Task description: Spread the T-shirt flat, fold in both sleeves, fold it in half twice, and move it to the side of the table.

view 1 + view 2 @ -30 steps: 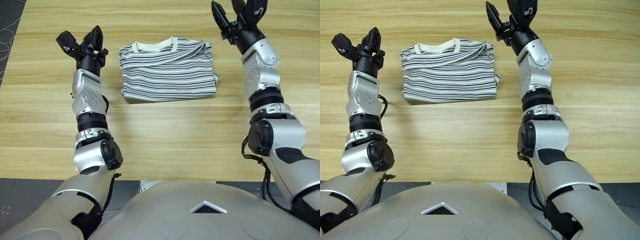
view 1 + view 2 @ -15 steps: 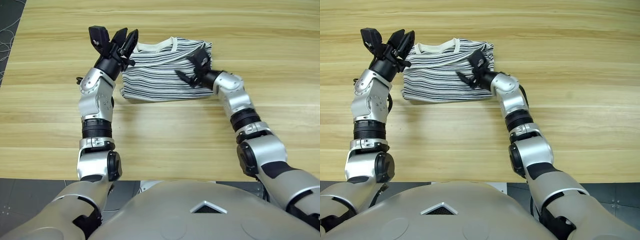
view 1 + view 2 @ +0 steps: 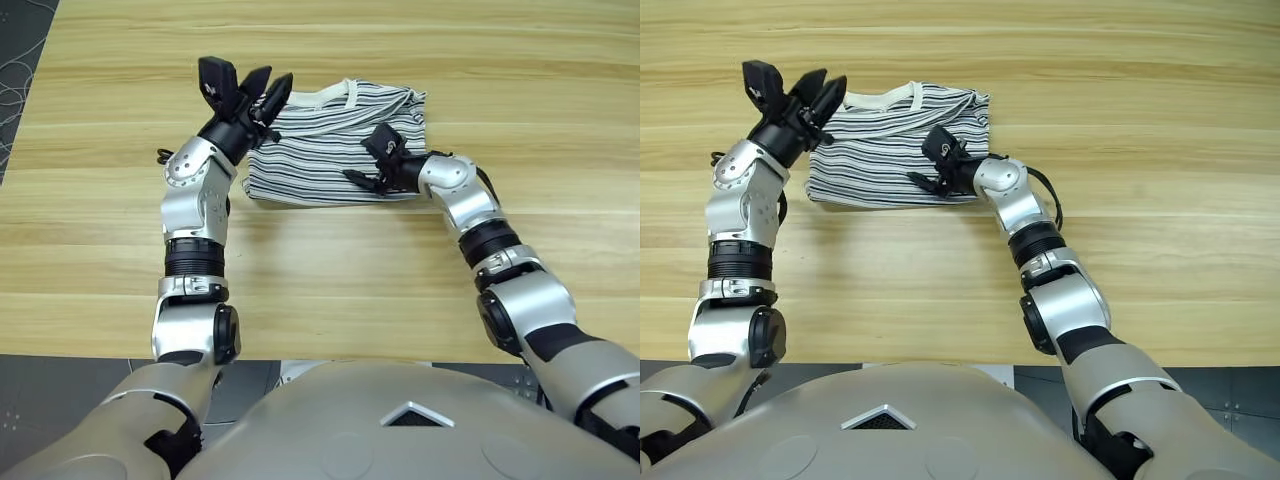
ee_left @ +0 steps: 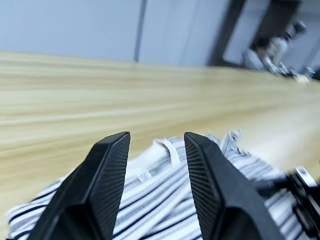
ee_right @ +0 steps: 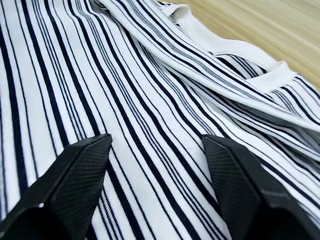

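The T-shirt (image 3: 320, 150) is white with dark stripes and a cream collar (image 3: 318, 98), the table (image 3: 500, 60) pale wood-grain, the left gripper (image 3: 248, 82) and right gripper (image 3: 362, 160) black.

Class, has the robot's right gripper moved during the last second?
Yes. The right gripper came from beyond the far right corner of the T-shirt to above its near half, jaws open.

Layout on table (image 3: 400, 260), well back from near edge.
Logged T-shirt (image 3: 330, 140) lying on table, apart from left edge; left gripper (image 3: 248, 85) over its far-left corner, right gripper (image 3: 365, 165) on its near-right part, beside near fold.
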`<state>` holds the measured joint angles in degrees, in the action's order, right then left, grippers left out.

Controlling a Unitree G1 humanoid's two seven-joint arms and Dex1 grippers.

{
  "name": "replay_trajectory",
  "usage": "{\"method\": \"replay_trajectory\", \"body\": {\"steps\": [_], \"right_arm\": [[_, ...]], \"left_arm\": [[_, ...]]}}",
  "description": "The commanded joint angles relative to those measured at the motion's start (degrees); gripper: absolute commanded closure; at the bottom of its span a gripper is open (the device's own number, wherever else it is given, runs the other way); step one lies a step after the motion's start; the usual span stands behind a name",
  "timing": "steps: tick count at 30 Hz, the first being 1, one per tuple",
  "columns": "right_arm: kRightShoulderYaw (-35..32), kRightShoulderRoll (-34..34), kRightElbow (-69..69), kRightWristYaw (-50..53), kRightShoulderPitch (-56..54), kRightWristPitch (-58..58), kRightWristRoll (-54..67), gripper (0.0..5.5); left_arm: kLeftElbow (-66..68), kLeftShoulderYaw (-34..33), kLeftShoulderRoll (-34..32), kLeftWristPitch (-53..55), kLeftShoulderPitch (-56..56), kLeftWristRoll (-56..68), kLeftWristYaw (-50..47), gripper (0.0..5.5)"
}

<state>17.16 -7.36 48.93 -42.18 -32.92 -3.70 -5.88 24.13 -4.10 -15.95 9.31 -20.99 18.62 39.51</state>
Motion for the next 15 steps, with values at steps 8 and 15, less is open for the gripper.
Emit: {"method": "replay_trajectory", "body": {"steps": [8,15], "right_arm": [[3.5,-17.8,-21.3,-14.5,22.4,15.3,2.4,2.15],[6.7,-19.2,-25.3,-14.7,25.7,15.6,2.2,2.15]], "left_arm": [[-16.3,15.0,-11.2,20.2,15.4,-0.9,15.5,3.49],[-13.7,13.4,-6.6,19.8,11.5,-0.3,11.7,3.49]]}}
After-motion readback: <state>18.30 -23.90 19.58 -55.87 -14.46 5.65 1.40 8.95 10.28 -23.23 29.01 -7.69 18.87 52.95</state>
